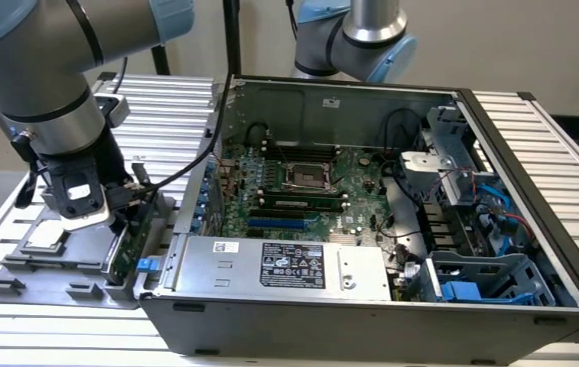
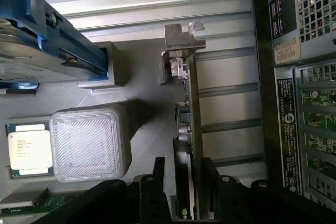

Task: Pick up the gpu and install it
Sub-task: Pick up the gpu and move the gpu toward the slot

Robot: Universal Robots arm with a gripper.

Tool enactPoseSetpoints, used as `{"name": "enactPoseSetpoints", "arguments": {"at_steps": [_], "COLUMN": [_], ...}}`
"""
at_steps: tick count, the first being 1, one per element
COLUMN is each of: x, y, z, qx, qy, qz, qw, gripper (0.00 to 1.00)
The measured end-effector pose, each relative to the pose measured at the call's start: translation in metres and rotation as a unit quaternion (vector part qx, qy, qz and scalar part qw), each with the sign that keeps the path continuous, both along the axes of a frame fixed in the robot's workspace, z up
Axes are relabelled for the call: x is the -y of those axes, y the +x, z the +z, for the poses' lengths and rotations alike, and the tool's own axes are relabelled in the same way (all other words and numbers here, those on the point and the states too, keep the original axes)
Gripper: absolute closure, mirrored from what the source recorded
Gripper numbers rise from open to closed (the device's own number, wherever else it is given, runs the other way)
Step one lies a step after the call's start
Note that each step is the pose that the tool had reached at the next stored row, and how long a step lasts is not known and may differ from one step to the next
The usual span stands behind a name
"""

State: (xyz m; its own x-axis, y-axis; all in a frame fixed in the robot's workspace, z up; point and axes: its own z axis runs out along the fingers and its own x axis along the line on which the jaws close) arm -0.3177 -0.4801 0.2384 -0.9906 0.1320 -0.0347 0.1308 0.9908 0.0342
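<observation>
The gpu [image 2: 190, 108] stands on edge in a matte grey moulded tray [image 1: 54, 275], a thin green board with a silver bracket [image 2: 181, 38] at 1 end. The hand [image 2: 183, 163] straddles it, 2 black fingers [image 2: 159, 174] parted, 1 each side, with a sliver of gap and no firm hold. In the exterior view the tray lies at 9 o'clock from the open black case [image 1: 371, 329], a little apart from its wall, on the ribbed metal tabletop [image 1: 544, 138].
</observation>
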Motion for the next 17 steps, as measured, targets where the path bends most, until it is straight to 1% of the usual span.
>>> {"name": "enactPoseSetpoints", "arguments": {"at_steps": [1, 2, 6, 7, 8, 9, 17], "x": [0.0, -0.0001, -0.0002, -0.0002, -0.0002, -0.0002, -0.0003], "y": [0.0003, 0.0005, 0.0011, 0.0012, 0.0012, 0.0012, 0.0013], "z": [-0.0002, -0.0004, -0.001, -0.0011, -0.0012, -0.0013, -0.0017], "qx": [0.0, 0.0, -0.0001, 0.0, -0.0003, -0.0002, 0.0], "qy": [0.0, 0.0, -0.0001, -0.0001, -0.0002, -0.0002, -0.0003], "qz": [0.0, 0.0, 0.0, 0.0, 0.0, 0.0, 0.003], "qw": [1.0, 1.0, 1.0, 1.0, 1.0, 1.0, 1.0], "gripper": [0.6, 0.67, 0.67, 0.69, 0.69, 0.73, 0.73]}}
